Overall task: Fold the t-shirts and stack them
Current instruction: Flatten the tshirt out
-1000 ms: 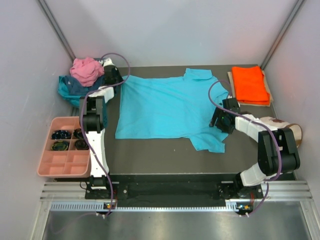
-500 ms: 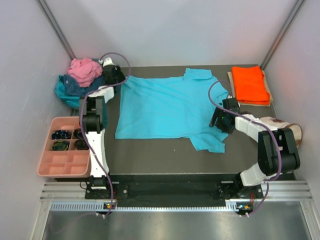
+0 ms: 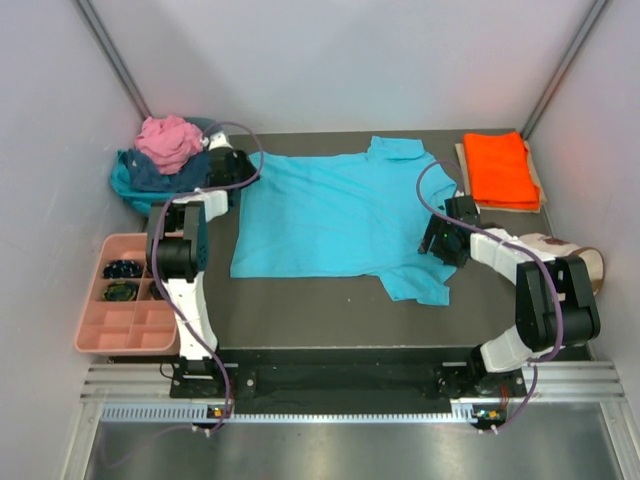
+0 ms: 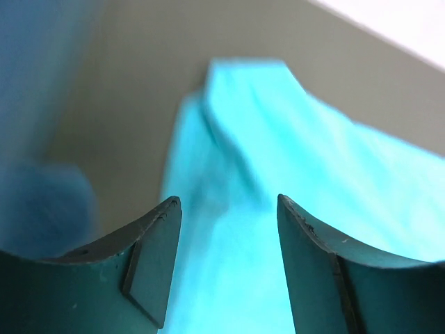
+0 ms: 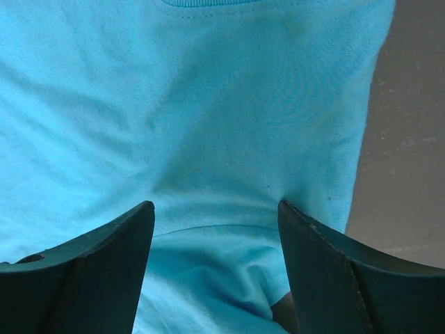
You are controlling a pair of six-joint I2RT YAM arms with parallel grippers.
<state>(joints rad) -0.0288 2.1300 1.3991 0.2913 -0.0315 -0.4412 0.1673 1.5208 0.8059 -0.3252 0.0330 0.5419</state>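
Observation:
A bright turquoise t-shirt (image 3: 335, 212) lies spread flat across the dark table, collar toward the right. My left gripper (image 3: 230, 165) stands open at the shirt's far left corner, nothing between its fingers; in the left wrist view the jaws (image 4: 226, 209) hang just above the turquoise cloth (image 4: 292, 160). My right gripper (image 3: 440, 240) is open over the shirt's right side near the sleeve, its fingers (image 5: 215, 209) astride wrinkled cloth (image 5: 208, 104). A folded orange t-shirt (image 3: 499, 168) lies at the far right. Pink (image 3: 168, 140), navy and teal t-shirts (image 3: 135, 180) are heaped at the far left.
A pink compartment tray (image 3: 125, 325) sits at the left, beside the left arm. The orange shirt rests on a tan sheet (image 3: 538, 178). A brown rounded thing (image 3: 588, 265) lies by the right arm. Grey walls close in the left, right and back.
The left gripper has gone from shut to open, letting go of the turquoise shirt's corner, and the left arm's elbow has swung slightly left. The right arm has not moved.

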